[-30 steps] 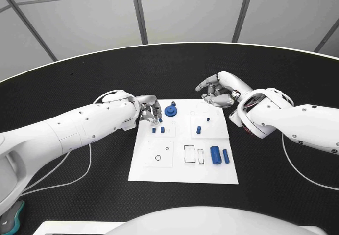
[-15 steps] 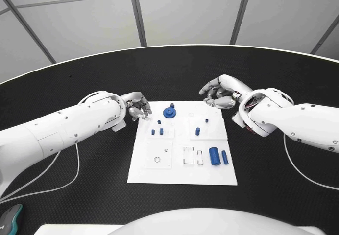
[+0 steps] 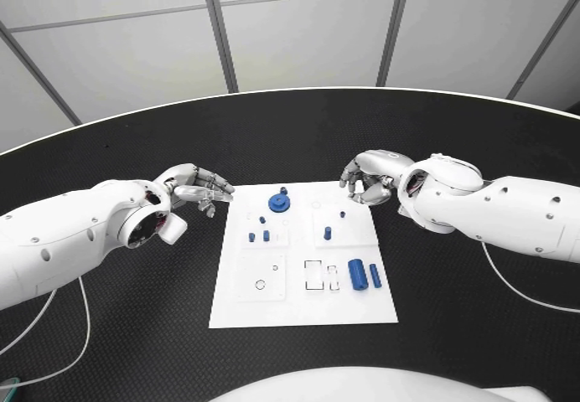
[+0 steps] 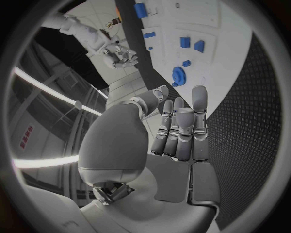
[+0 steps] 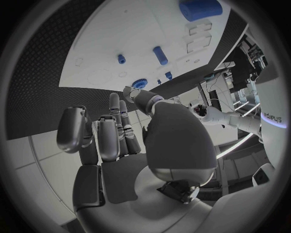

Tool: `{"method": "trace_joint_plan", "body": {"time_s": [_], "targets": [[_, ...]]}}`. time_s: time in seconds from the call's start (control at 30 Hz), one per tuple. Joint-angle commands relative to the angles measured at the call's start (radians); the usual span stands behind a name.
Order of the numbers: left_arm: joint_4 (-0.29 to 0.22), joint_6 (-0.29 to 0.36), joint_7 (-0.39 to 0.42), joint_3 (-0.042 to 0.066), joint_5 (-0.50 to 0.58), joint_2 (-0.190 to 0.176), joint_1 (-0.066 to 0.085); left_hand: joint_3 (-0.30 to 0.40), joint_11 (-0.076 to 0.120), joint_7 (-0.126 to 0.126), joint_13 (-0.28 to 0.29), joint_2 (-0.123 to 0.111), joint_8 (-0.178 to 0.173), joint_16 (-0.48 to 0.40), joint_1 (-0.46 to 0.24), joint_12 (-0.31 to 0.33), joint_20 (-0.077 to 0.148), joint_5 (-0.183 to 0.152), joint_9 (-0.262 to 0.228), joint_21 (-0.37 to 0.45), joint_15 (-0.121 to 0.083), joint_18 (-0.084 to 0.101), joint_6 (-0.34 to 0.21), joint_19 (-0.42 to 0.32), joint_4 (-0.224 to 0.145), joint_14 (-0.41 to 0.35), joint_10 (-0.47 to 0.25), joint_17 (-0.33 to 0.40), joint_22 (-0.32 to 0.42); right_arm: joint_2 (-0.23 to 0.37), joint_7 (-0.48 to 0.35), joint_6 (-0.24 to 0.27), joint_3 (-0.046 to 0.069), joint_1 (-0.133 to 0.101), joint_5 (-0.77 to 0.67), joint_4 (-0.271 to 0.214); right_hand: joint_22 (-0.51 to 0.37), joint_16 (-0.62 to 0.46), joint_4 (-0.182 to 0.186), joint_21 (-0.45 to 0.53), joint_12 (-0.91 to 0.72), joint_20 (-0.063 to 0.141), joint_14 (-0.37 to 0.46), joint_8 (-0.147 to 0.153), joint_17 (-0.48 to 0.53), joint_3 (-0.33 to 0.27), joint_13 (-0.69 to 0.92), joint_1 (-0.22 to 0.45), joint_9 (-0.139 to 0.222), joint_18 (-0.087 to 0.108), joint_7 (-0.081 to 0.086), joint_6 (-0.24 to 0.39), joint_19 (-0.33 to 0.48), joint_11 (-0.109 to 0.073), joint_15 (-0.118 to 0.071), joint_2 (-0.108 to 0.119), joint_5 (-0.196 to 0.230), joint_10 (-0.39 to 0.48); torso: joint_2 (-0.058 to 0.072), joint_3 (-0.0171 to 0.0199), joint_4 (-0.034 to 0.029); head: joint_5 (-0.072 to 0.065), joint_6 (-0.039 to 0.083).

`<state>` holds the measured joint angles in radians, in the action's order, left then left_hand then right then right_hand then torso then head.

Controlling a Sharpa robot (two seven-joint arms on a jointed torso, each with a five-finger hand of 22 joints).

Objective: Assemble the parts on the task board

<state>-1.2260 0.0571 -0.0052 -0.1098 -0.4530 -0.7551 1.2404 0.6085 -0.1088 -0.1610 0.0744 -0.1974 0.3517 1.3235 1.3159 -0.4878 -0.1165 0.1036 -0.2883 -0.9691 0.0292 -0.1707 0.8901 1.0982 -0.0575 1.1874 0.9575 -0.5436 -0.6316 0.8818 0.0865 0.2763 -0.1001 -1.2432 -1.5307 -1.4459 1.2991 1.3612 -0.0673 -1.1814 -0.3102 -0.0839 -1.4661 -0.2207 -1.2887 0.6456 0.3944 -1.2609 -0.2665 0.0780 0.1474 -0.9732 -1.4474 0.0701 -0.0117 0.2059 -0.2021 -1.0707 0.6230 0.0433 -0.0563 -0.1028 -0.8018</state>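
The white task board (image 3: 302,293) lies in the middle of the black table. On its far part stands a blue gear (image 3: 279,203) (image 4: 178,75), with small blue pegs (image 3: 259,235) just in front of it and another peg (image 3: 328,232) to their right. A thick blue cylinder (image 3: 358,273) (image 5: 200,8) and a thinner one (image 3: 375,275) lie near the board's right edge. My left hand (image 3: 194,188) (image 4: 179,131) hovers off the board's far left corner, fingers stretched out, holding nothing. My right hand (image 3: 369,177) (image 5: 115,131) hangs at the far right corner, fingers loosely bent, thumb apart, nothing in it.
Empty outlined slots (image 3: 314,275) and a round hole (image 3: 259,285) mark the board's near half. Black mat (image 3: 121,335) surrounds the board on all sides. A white cable (image 3: 520,289) trails from the right arm across the table.
My left hand has drawn back leftward from over the pegs and gear to beyond the board's edge. The right hand has come down somewhat. The camera has shifted a little.
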Motion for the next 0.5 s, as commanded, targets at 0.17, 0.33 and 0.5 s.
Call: {"method": "trace_joint_plan", "body": {"time_s": [0.17,0.33,0.5], "targets": [[-0.113,-0.04,0.057,0.0,0.346,-0.082,0.0,-0.007,-0.001,-0.009,0.001,0.005,-0.01,-0.052,-0.003,0.003,-0.002,0.004,-0.009,0.034,0.003,-0.015,-0.002,-0.019,0.009,-0.063,-0.013,0.113,0.022,-0.007,0.036,-0.034,-0.003,0.011,-0.141,0.007,-0.008,-0.002,0.02,0.009,0.057,-0.007,-0.039,0.005,0.003,-0.001,-0.055,0.001,0.002,0.007,0.01,0.026,-0.002,0.015,0.011,0.025,0.009,0.005,0.001,-0.0022,-0.0011,-0.023,0.016],[-0.16,-0.073,0.085,-0.001,0.449,-0.106,0.0,-0.02,-0.004,-0.012,0.002,0.005,-0.012,-0.073,-0.003,0.003,-0.005,0.004,-0.017,0.063,0.006,-0.015,-0.002,-0.032,0.015,-0.092,-0.018,0.128,0.041,-0.015,0.042,-0.034,-0.004,0.02,-0.163,0.009,-0.012,-0.004,0.027,0.016,0.077,-0.013,-0.039,0.014,0.004,0.0,-0.078,0.0,0.005,0.008,0.02,0.04,-0.001,0.024,0.017,0.035,0.009,0.009,0.003,-0.0014,-0.0004,-0.025,0.027],[-0.183,-0.094,0.104,-0.001,0.501,-0.114,0.0,-0.025,-0.004,-0.012,0.003,0.007,-0.012,-0.08,-0.003,0.002,-0.006,0.004,-0.02,0.074,0.007,-0.014,-0.001,-0.037,0.017,-0.102,-0.018,0.134,0.048,-0.026,0.04,-0.039,-0.006,0.031,-0.171,0.015,-0.01,-0.002,0.031,0.014,0.087,-0.014,-0.039,0.013,0.002,0.004,-0.092,-0.004,0.005,0.008,0.017,0.037,-0.002,0.024,0.019,0.035,0.006,0.004,0.004,-0.0014,-0.0011,-0.023,0.03]]}}
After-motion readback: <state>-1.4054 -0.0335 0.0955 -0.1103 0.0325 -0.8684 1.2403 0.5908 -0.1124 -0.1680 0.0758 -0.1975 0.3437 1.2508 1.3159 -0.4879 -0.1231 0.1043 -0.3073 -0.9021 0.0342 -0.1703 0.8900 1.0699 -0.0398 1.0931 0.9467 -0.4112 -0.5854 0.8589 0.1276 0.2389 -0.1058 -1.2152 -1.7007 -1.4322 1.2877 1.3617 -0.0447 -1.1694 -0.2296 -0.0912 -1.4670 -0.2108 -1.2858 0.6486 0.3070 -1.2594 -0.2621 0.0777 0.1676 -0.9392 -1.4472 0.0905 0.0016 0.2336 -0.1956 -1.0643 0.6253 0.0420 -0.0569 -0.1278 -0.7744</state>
